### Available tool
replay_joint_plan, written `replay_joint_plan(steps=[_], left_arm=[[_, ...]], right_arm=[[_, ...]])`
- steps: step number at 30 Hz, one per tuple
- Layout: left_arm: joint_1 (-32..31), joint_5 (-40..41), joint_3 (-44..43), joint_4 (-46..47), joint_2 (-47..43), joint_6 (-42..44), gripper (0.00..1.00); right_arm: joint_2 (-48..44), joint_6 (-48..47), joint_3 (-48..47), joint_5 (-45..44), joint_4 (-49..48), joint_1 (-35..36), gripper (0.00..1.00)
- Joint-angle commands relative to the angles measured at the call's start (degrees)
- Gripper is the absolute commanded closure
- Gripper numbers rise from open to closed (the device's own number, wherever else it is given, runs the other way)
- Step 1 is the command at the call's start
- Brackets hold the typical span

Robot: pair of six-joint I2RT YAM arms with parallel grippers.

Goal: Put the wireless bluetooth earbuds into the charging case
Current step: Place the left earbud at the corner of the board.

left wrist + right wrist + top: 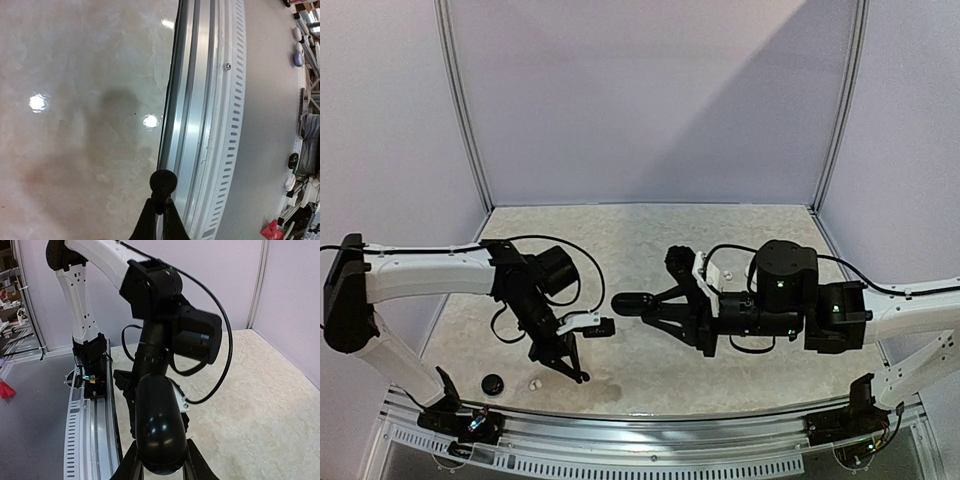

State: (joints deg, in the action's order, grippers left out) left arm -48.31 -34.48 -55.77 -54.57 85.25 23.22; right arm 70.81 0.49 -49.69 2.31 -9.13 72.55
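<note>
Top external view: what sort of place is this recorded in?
Likely a robot test booth inside a workshop: pale partition walls on metal posts enclose a marble-look tabletop, an aluminium rail carries the arm bases, and the left wrist view shows clutter on the grey floor beyond.

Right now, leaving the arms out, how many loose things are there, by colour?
Black: 3 (case in the right gripper, black earbud in the left gripper, round piece on the table)
White: 1 (white earbud on the table)
Total: 4
</note>
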Motion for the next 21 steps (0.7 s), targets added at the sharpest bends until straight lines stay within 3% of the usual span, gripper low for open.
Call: replay_joint_plan(steps=[1, 6, 12, 19, 21], left_arm=[[-2.19, -3.11, 1.54, 6.76, 5.64, 0.60, 1.00], [-2.62, -4.02, -3.20, 2.73, 13.40, 2.42, 1.00], [-2.75, -6.95, -15.39, -9.92, 28.82, 6.69, 1.00], [-3.63, -0.24, -18.75, -8.83, 32.92, 7.36, 1.00], [-3.69, 1.38, -19.46, -8.92, 33.62, 7.81, 0.94]], right_arm=[[-2.17, 2.24, 1.42, -1.99, -3.30, -0.27, 1.00], [-1.25, 2.22, 1.79, -1.99, -3.61, -0.23, 1.00], [-0.52, 1.57, 1.88, -2.02, -3.53, -0.31, 1.00], [-1.10, 0.85, 1.97, -2.02, -2.83, -0.26, 1.00], [-1.02, 0.66, 1.88, -2.02, -3.00, -0.26, 1.00]])
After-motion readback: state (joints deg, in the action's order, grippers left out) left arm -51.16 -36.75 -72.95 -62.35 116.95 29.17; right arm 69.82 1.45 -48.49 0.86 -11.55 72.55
